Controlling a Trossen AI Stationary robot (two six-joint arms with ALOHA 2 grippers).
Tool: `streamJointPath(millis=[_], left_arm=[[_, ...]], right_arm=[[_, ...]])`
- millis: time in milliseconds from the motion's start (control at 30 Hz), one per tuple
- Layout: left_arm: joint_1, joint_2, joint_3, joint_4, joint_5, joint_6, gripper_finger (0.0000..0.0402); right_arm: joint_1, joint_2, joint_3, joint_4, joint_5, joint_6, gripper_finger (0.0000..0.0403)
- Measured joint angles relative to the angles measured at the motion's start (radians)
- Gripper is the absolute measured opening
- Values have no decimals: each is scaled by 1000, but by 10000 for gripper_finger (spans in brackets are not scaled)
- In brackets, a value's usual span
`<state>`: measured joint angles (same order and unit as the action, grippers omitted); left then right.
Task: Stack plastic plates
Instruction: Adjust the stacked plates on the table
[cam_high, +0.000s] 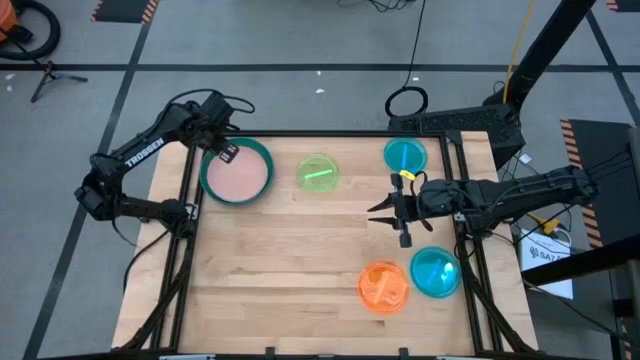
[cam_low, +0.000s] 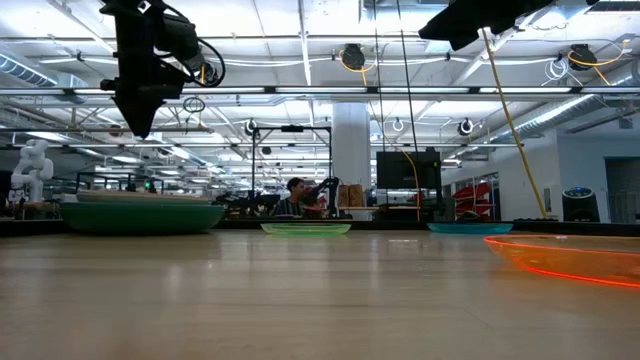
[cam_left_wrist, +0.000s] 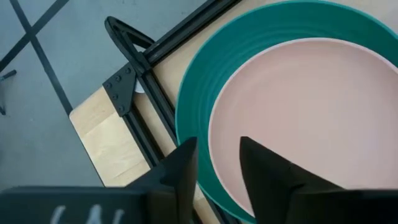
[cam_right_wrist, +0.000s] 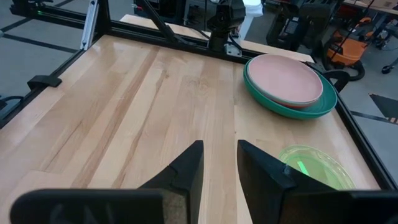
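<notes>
A stack of larger plates (cam_high: 237, 174) stands at the table's far left, a pink plate (cam_left_wrist: 311, 112) on top and a teal one (cam_left_wrist: 199, 106) below it; a red rim (cam_right_wrist: 297, 106) shows between them. My left gripper (cam_left_wrist: 219, 162) hangs open above the stack's far-left rim, well clear of it in the low view (cam_low: 135, 120). A lime plate (cam_high: 318, 173), two blue plates (cam_high: 405, 155) (cam_high: 435, 272) and an orange plate (cam_high: 384, 286) lie singly on the table. My right gripper (cam_high: 382, 212) stays open and raised above the table at the right, between the two blue plates, pointing left.
A black frame rail (cam_left_wrist: 149, 81) runs along the table's far and left edges, close behind the stack. Bare wood (cam_high: 290, 260) lies across the middle and near left. A person (cam_low: 293, 195) sits in the room beyond the far edge.
</notes>
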<state>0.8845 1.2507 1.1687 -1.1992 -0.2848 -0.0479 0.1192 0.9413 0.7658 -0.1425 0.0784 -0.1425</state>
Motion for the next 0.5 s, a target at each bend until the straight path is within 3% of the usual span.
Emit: streamJointPath(millis=[167, 500], left_arm=[[-4, 0, 0, 0, 0, -2, 153], [-84, 0, 0, 116, 0, -14, 157]], right_arm=[[0, 0, 0, 0, 0, 0, 90], [0, 0, 0, -9, 0, 10, 90]])
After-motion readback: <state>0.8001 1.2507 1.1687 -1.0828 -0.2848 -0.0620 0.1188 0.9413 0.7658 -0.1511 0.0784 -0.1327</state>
